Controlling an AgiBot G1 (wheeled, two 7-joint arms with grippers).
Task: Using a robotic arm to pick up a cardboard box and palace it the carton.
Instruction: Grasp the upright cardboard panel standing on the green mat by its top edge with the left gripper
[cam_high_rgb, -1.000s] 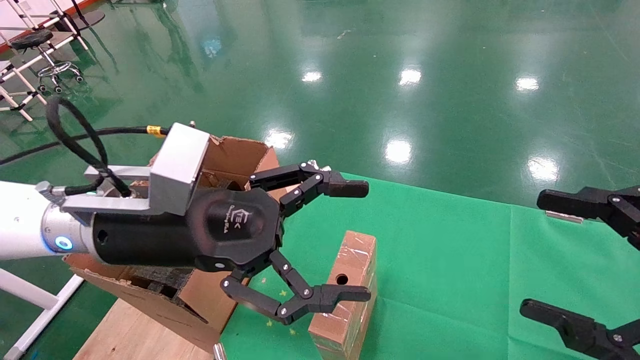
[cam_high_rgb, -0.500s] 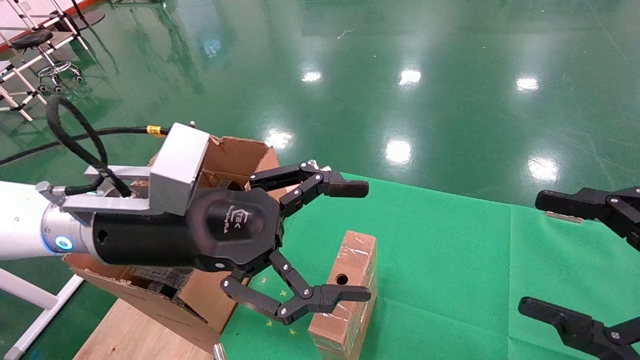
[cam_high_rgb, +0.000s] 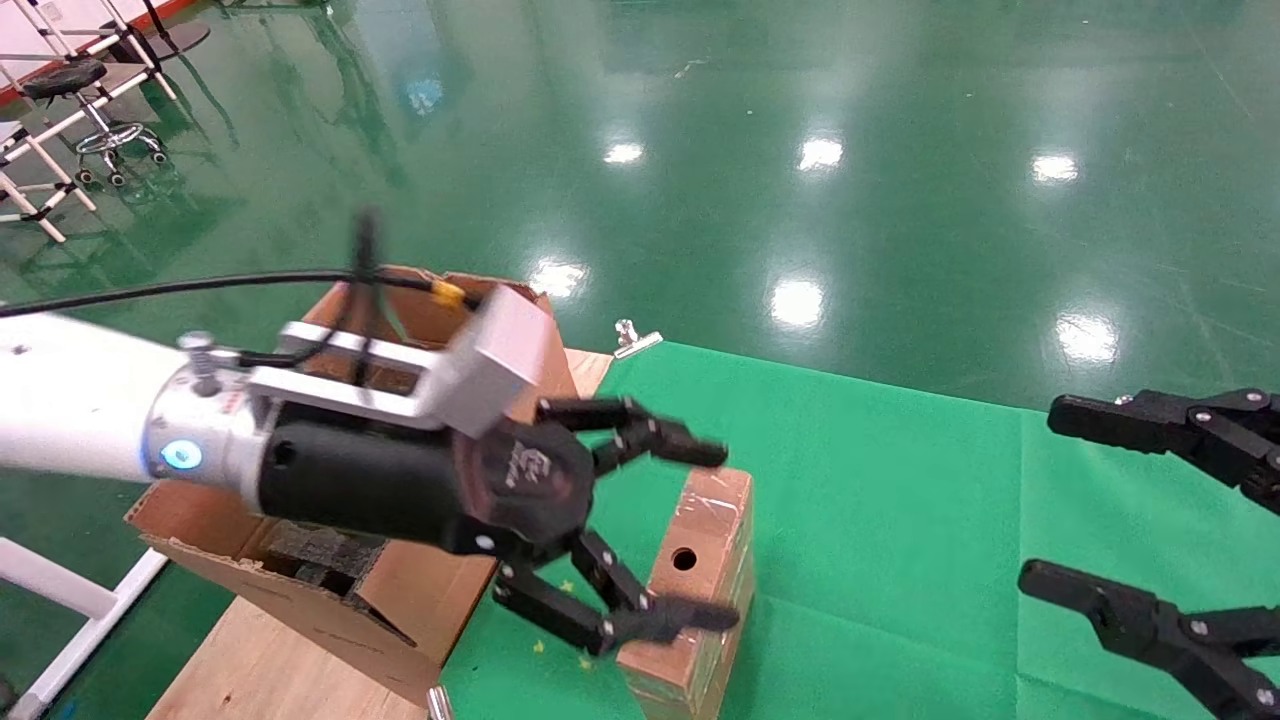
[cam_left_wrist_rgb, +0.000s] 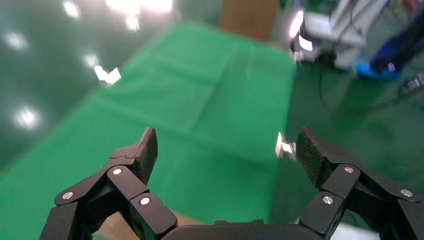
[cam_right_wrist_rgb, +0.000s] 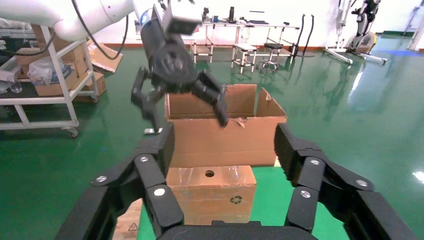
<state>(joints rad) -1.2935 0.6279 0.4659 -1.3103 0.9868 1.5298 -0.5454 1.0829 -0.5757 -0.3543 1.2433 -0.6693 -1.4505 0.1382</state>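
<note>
Black linkage fingers spread wide mark our left gripper (cam_high_rgb: 665, 535), which hangs just above the cardboard box (cam_high_rgb: 695, 590), one fingertip over the box's far top edge and the other over its near end, neither seen to press on it. On the gripper's round black body we see a pale logo, too smeared by motion to read. Behind it, at nine o'clock, comes the robotic arm (cam_high_rgb: 70, 410): a silver wrist with a blue light, a silver block (cam_high_rgb: 495, 360) mounted on top, a black cable (cam_high_rgb: 200, 285) with a yellow tag running off toward nine, and then the thick white sleeve. In the left wrist view both ribbed pads stand far apart over green cloth. The cardboard box is small, brown, oblong and glossy with clear tape; it stands on the green cloth (cam_high_rgb: 900, 520), showing a round hole in its top face, and in the right wrist view we can read a small recycling mark (cam_right_wrist_rgb: 235, 199) on a side face. At nine o'clock from it, just beside, sits the carton (cam_high_rgb: 330, 590), large, corrugated, flaps ragged, dark inserts inside. Our right gripper (cam_high_rgb: 1110, 510) waits well apart at three o'clock, its fingers also wide, holding nothing.
</note>
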